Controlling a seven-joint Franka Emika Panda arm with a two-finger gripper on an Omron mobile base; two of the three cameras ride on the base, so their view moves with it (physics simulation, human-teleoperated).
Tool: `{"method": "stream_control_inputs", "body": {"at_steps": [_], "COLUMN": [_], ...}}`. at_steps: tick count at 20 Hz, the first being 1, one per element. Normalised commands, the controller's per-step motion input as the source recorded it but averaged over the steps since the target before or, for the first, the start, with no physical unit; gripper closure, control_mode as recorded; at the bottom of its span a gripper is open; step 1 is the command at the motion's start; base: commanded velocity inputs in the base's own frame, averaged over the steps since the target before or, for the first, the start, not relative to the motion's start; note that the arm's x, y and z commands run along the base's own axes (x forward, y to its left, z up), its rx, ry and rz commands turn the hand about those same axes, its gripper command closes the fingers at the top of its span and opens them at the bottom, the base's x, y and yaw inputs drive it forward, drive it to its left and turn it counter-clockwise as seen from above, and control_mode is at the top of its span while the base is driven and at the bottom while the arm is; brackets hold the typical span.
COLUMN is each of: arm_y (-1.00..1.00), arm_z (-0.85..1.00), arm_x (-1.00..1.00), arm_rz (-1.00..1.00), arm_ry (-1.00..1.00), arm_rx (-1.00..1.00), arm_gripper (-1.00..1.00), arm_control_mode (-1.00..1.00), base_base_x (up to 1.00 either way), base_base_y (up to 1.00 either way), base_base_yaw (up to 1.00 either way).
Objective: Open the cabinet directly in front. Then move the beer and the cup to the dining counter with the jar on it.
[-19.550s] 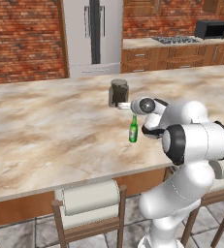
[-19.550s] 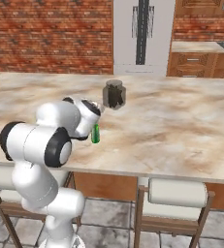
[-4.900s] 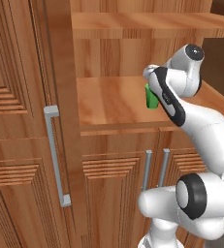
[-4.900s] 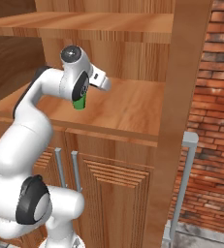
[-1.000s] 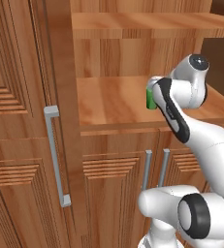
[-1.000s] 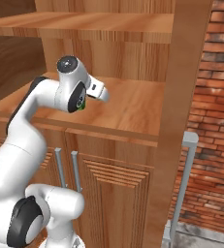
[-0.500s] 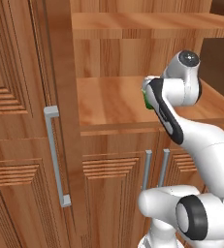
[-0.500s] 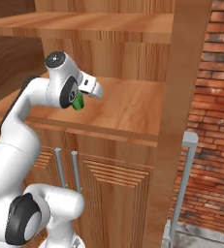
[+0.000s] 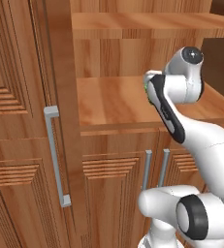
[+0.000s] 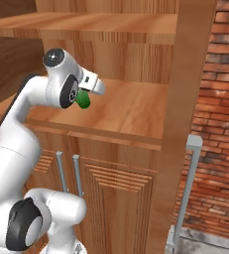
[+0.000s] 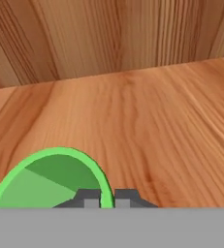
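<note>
On the cabinet (image 9: pixel 60 72) shelf, my pincer (image 11: pixel 107 197) pinches the cup (image 11: pixel 50 179) rim at its 3 o'clock; thin one-wall grip may slip on lifting.

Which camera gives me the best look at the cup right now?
The hand view: the cup's open rim sits close, the fingers pinching its wall. The right base view shows a green patch behind the hand; the left base view a sliver.

Wooden cabinet (image 9: pixel 60 72) shelf (image 9: pixel 113 99), green cup (image 11: pixel 53 179) low over its boards
</note>
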Motion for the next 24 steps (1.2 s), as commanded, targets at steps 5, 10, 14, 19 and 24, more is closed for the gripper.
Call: {"method": "stream_control_inputs", "body": {"at_steps": [5,10,14,19,24], "arm_y": [0.0,0.0,0.0,0.0,0.0], "arm_z": [0.28,0.0,0.0,0.0,0.04], "arm_x": [-0.02,-0.04,-0.75,-1.0,-1.0], "arm_rz": [0.0,0.0,0.0,0.0,0.0], "arm_ry": [-0.26,0.0,-0.08,-0.15,-0.14], "arm_rx": [0.0,0.0,0.0,0.0,0.01], "arm_gripper": [1.0,1.0,1.0,1.0,1.0], "arm_control_mode": [-1.0,-1.0,-1.0,-1.0,-1.0], "base_base_x": [0.0,0.0,0.0,0.0,0.0], "base_base_y": [0.0,0.0,0.0,0.0,0.0], "base_base_yaw": [0.0,0.0,0.0,0.0,0.0]}}
